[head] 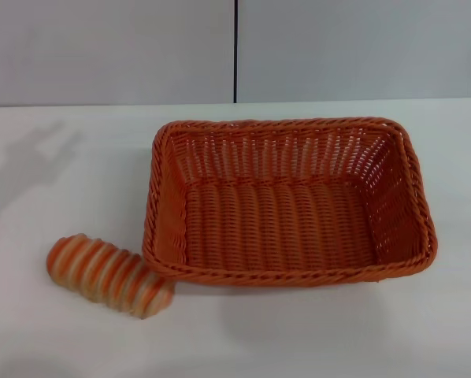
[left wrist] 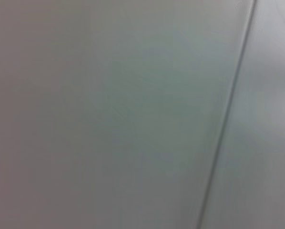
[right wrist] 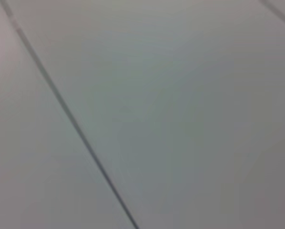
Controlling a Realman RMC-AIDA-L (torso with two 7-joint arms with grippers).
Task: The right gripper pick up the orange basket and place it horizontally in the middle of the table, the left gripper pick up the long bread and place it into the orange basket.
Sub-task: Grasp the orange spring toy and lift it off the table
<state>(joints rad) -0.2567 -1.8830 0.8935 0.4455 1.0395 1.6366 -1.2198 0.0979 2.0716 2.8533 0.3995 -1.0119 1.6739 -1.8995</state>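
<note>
The orange basket (head: 289, 201) rests on the white table (head: 70, 165), lying crosswise near the middle and a little to the right, with nothing inside it. The long bread (head: 108, 274), striped orange and cream, lies on the table just off the basket's near left corner, close to it; contact cannot be judged. Neither gripper appears in the head view. Both wrist views show only a plain grey surface with a thin dark seam, and no fingers.
A grey wall with a dark vertical seam (head: 235, 51) stands behind the table's far edge. A faint shadow (head: 31, 169) falls on the tabletop at the far left.
</note>
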